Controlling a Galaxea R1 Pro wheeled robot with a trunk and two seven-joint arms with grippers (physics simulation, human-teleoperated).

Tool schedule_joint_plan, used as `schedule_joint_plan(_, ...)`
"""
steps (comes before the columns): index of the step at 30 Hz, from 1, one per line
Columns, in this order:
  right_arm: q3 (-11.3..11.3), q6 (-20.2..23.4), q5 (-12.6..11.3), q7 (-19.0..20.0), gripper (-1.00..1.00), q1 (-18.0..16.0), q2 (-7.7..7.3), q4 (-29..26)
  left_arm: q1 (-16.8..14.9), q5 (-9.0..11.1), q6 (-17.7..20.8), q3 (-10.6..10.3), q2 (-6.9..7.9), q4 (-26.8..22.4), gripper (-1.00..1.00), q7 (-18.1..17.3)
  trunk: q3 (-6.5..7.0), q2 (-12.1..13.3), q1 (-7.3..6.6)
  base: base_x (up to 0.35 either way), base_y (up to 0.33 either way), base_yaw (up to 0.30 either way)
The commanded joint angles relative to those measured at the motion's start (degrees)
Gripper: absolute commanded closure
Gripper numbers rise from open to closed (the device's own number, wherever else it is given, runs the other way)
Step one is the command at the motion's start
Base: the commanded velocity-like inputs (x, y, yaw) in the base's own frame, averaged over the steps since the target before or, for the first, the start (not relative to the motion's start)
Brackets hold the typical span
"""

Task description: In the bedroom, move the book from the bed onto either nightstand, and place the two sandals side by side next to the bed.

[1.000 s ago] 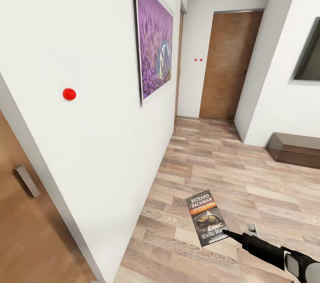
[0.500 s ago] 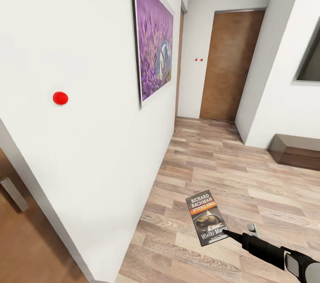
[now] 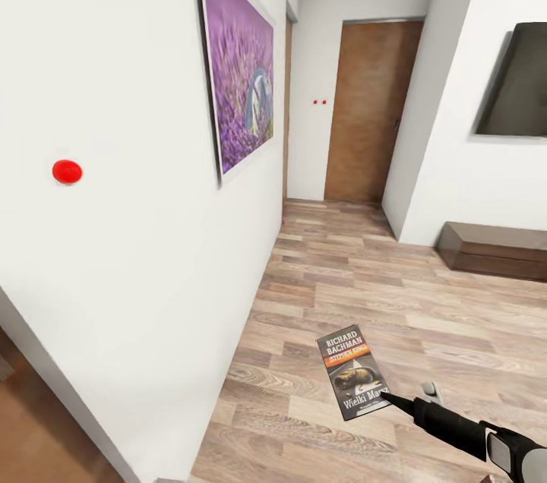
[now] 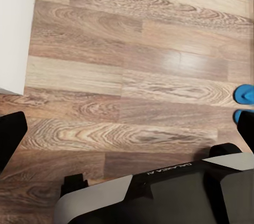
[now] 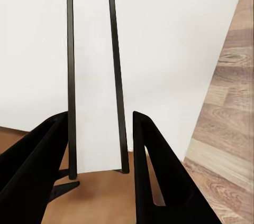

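1. Hallway: matte white walls [image 3: 152,88], floor [image 3: 395,293] of pale brown wood planks with visible grain
2. Large rectangular framed picture [image 3: 241,84] on the left wall, purple flower field, thin white frame
3. Brown wood door [image 3: 368,111] at the far end, flat panel; two tiny red dots [image 3: 320,101] on the wall just beside it
4. Dark flat rectangular screen [image 3: 515,84] on the right wall; below it a low boxy dark brown glossy cabinet [image 3: 494,250] on the floor
5. Round red knob-like dot [image 3: 67,171] on the left wall, near a strip of brown wood surface at the lower left corner
6. Right arm: black tapered forearm with a grey cuff at lower right of the head view; right gripper [image 3: 384,395] clamps the bottom edge of the book [image 3: 353,371], held out above the floor planks, slightly tilted. Right wrist view: the two black jaws sit close either side of the book's thin white page edge [image 5: 95,102], dark covers as thin lines on both sides, so closed on it
7. Book: thin paperback, dark cover, white "RICHARD BACHMAN" text, orange band, dark picture under it
8. Left wrist view: looks down on the floor planks, grey-and-black robot base at the frame edge; left gripper's black jaw tips sit at opposite frame edges, spread wide, nothing between them
9. Two bright blue rounded sandal tips [image 4: 245,95] lie flat on the planks at the edge of the left wrist view, close together
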Motion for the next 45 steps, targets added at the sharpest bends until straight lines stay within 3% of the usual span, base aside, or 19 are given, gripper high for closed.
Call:
schedule_joint_plan(1,0.34,0.57,-0.59,0.29,1.00,-0.12,0.03,0.17,-0.04,-0.57,-0.24,0.49,0.03,0.03,-1.00,-0.15,-0.13,-0.13,0.04,0.000,0.000,-0.272)
schedule_joint_plan(23,0.34,0.58,-0.60,0.29,1.00,-0.12,0.00,0.17,-0.04,-0.55,-0.30,0.50,0.03,0.04,-1.00,-0.23,-0.13,-0.13,0.04,0.158,0.000,-0.039)
schedule_joint_plan(34,0.34,0.58,-0.59,0.29,1.00,-0.12,0.02,0.17,-0.04,-0.57,-0.30,0.50,0.03,0.04,-1.00,-0.21,-0.13,-0.13,0.04,0.293,0.000,0.000)
schedule_joint_plan(45,0.34,0.58,-0.59,0.40,1.00,-0.12,0.02,0.17,-0.04,-0.58,-0.30,0.50,0.03,0.04,-1.00,-0.23,-0.13,-0.13,0.04,0.033,0.000,-0.084)
